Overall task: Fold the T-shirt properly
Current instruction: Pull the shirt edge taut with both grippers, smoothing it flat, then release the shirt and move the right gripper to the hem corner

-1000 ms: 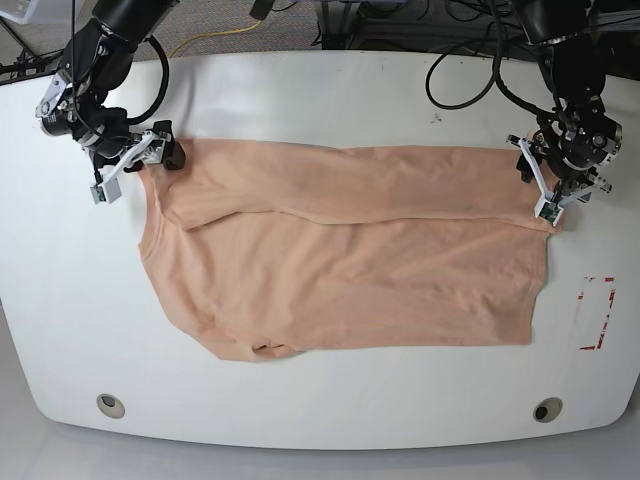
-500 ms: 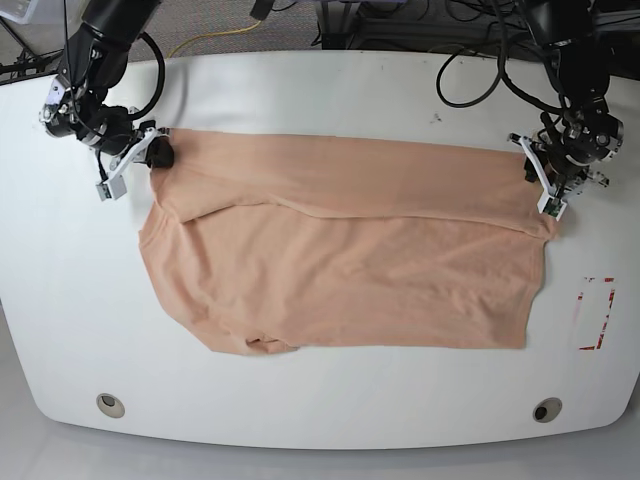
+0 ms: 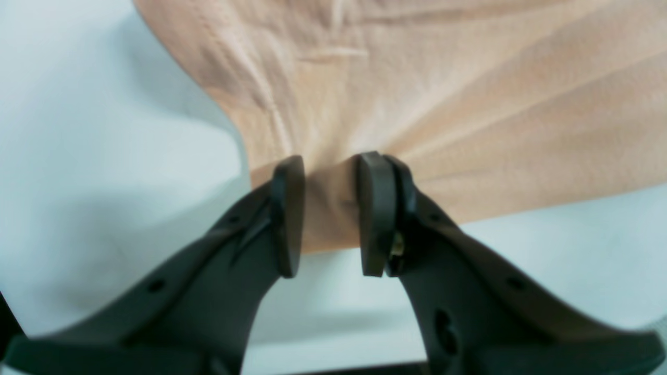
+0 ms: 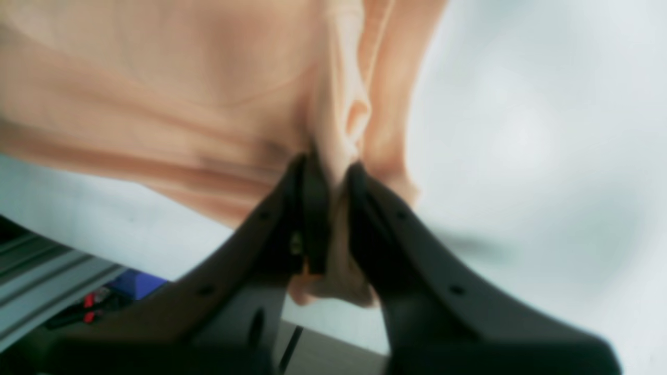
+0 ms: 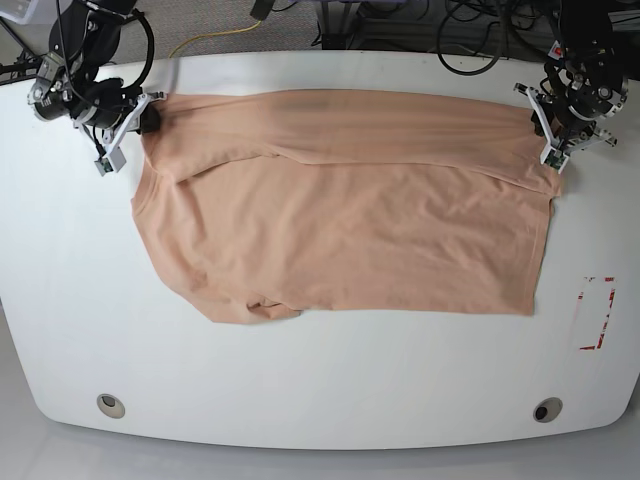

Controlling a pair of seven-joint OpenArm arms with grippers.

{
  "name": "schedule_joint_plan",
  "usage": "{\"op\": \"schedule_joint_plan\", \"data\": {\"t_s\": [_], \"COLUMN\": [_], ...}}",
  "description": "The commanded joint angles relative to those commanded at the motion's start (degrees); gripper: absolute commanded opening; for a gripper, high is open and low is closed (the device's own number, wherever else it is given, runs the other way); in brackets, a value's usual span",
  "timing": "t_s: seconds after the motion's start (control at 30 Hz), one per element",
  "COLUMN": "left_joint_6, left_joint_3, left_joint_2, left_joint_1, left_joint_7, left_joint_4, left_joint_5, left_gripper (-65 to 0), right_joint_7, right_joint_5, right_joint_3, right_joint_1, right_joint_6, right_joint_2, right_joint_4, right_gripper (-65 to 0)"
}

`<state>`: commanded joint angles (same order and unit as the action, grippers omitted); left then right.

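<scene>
Fingers of my left gripper (image 3: 325,213) and right gripper (image 4: 333,208) each pinch a far corner of the T-shirt (image 5: 340,210), stretched over the table (image 5: 320,400); I judge the left's shallow bite may slip.

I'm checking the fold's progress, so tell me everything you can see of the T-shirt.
The T-shirt is peach-pink, soft, matte knit cloth, spread wide on the white table, with a lengthwise crease below its far edge and a bunched bit at the near edge. Its far corners are pinched: the left gripper at one end, the right gripper at the other. Wrinkles fan out from each grip.
</scene>
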<state>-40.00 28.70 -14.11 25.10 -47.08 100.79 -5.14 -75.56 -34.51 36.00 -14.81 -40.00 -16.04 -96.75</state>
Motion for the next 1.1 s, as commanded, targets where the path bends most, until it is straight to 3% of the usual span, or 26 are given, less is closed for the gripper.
{"op": "schedule_joint_plan", "data": {"t_s": [0.13, 0.3, 0.4, 0.7, 0.87, 1.0, 1.1], "left_joint_6": [0.0, 0.0, 0.0, 0.0, 0.0, 0.0, 0.0], "left_joint_3": [0.5, 0.6, 0.6, 0.7, 2.5, 7.1, 10.9], "left_joint_2": [0.0, 0.1, 0.1, 0.2, 0.2, 0.2, 0.0], "left_joint_1": [1.6, 1.2, 1.2, 1.2, 0.6, -2.3, -6.0], "left_joint_7": [0.0, 0.0, 0.0, -0.7, -8.4, -12.8, -13.3], "left_joint_4": [1.2, 1.5, 1.5, 5.0, 10.7, 13.5, 13.4], "left_joint_5": [0.0, -0.1, -0.1, 0.8, 6.1, 12.5, 14.4], "left_gripper": [-49.0, -49.0, -49.0, -49.0, -48.9, -38.5, -36.1], "right_joint_7": [0.1, 0.0, -0.4, -2.5, -2.4, -2.3, -1.7], "right_joint_5": [-0.3, -0.2, -0.3, -0.4, 0.2, 0.2, 0.2], "right_joint_3": [0.0, 2.8, 4.7, 4.7, 2.0, -1.7, -3.4], "right_joint_1": [-0.4, -0.4, -0.5, 2.7, 6.2, 12.1, 18.0], "right_joint_6": [0.0, 0.0, 0.0, 0.0, 0.0, 0.0, 0.0], "right_joint_2": [-1.3, -1.5, -1.3, -0.4, 1.2, 2.7, 3.6], "right_joint_4": [0.0, -5.5, -10.6, -15.7, -14.9, -9.6, -3.0], "right_gripper": [-57.4, -24.6, -13.3, -14.0, -14.0, -14.0, -14.0]}}
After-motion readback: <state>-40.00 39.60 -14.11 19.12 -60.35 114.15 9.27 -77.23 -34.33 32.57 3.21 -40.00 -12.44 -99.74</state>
